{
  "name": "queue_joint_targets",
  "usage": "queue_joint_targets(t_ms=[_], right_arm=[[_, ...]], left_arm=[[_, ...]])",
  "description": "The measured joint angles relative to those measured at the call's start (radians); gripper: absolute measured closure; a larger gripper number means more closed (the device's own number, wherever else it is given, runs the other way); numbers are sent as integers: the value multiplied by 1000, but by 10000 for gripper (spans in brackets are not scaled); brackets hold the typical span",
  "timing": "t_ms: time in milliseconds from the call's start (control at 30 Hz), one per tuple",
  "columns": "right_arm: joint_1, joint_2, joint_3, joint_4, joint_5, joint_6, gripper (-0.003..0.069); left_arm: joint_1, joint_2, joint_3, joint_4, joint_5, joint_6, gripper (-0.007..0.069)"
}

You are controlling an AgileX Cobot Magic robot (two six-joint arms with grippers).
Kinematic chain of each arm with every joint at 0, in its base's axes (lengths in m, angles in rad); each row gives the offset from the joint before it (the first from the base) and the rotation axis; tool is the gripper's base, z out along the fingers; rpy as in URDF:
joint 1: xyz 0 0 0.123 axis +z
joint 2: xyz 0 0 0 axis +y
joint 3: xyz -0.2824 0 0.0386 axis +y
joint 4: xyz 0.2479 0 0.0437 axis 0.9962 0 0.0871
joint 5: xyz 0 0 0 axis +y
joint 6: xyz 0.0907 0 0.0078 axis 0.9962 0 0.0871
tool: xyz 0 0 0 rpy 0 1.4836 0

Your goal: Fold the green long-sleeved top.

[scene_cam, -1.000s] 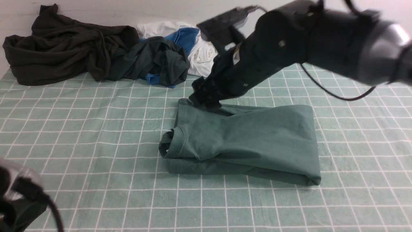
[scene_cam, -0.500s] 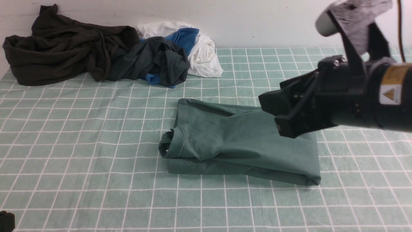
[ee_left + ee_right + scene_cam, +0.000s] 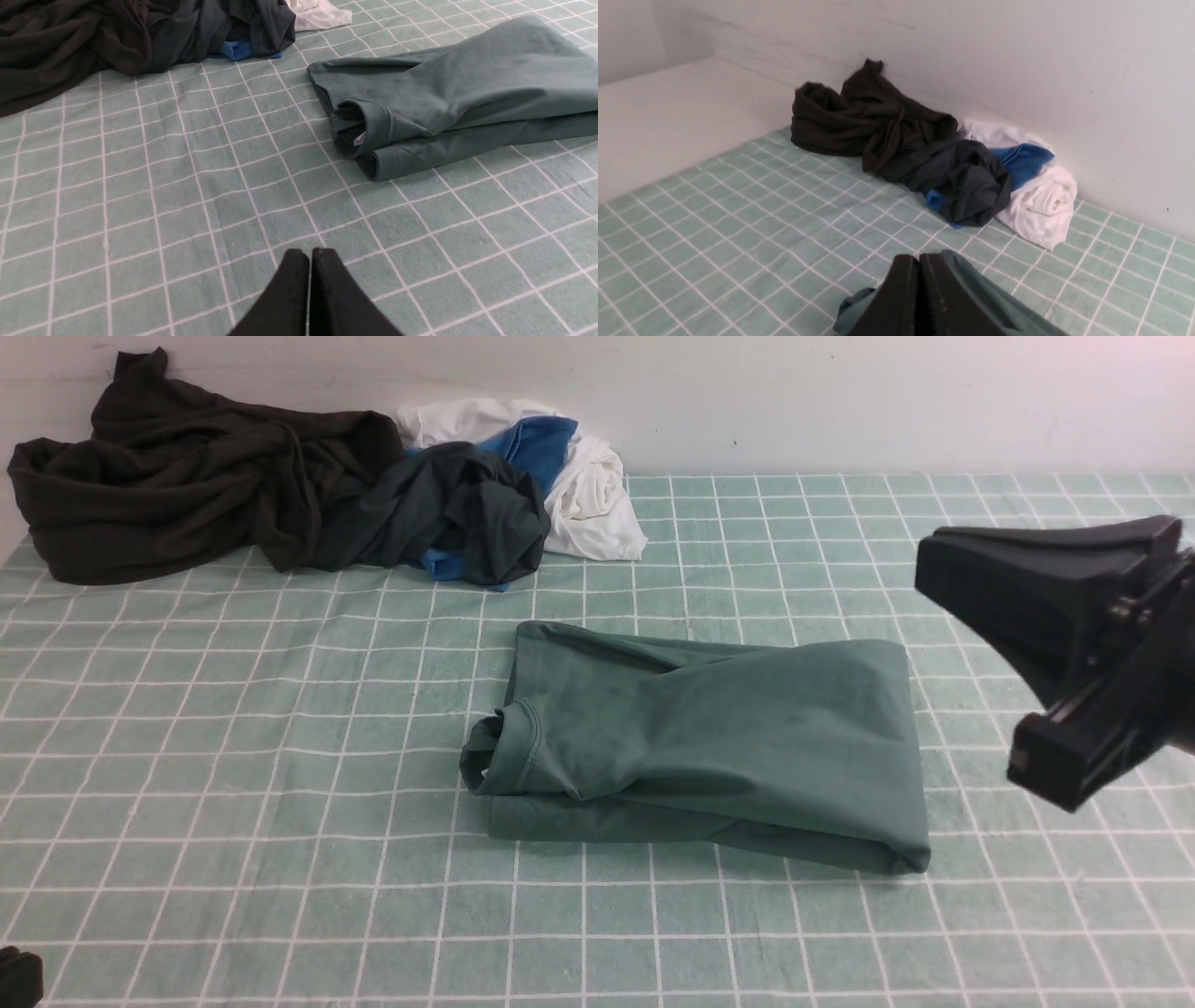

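Green and soft, the long-sleeved top (image 3: 709, 747) lies folded into a neat block on the checked bench (image 3: 280, 859), in front of the pile of dark clothes (image 3: 280, 504). The left hand (image 3: 309, 261) and the right hand (image 3: 920, 270) are both pressed together, holding nothing. The folding looks about done.

The left claw (image 3: 309, 261) shows only its tips, cut off below.

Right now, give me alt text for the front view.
A folded green top lies on a green checked cloth. Behind it, dark, blue and white clothes are heaped by the wall. The right gripper hangs shut beside the top, apart from it.
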Motion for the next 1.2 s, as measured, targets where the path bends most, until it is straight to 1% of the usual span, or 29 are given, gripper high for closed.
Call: queue_joint_targets(t_ms=[133, 733, 867, 967, 1000, 1033, 1067, 1133, 1167, 1200], right_arm=[[0, -35, 2, 0, 3, 0, 672], [2, -31, 4, -18, 4, 1, 672], [41, -62, 78, -20, -36, 1, 672], [32, -116, 159, 5, -62, 1, 672], [-6, -175, 240, 44, -99, 1, 672], [-12, -182, 249, 51, -99, 1, 672], [-68, -240, 331, 82, -136, 1, 672], [-150, -319, 436, 95, -189, 1, 672], [-159, -327, 447, 95, -200, 1, 672], [-228, -393, 529, 95, -228, 1, 672]], left_arm=[[0, 0, 0, 0, 0, 0, 628], [0, 0, 0, 0, 0, 0, 628], [0, 0, 0, -1, 0, 0, 628], [0, 0, 0, -1, 0, 0, 628], [0, 0, 0, -2, 0, 0, 628], [0, 0, 0, -2, 0, 0, 628], [0, 0, 0, -2, 0, 0, 628], [0, 0, 0, -2, 0, 0, 628], [0, 0, 0, -2, 0, 0, 628], [0, 0, 0, -2, 0, 0, 628]])
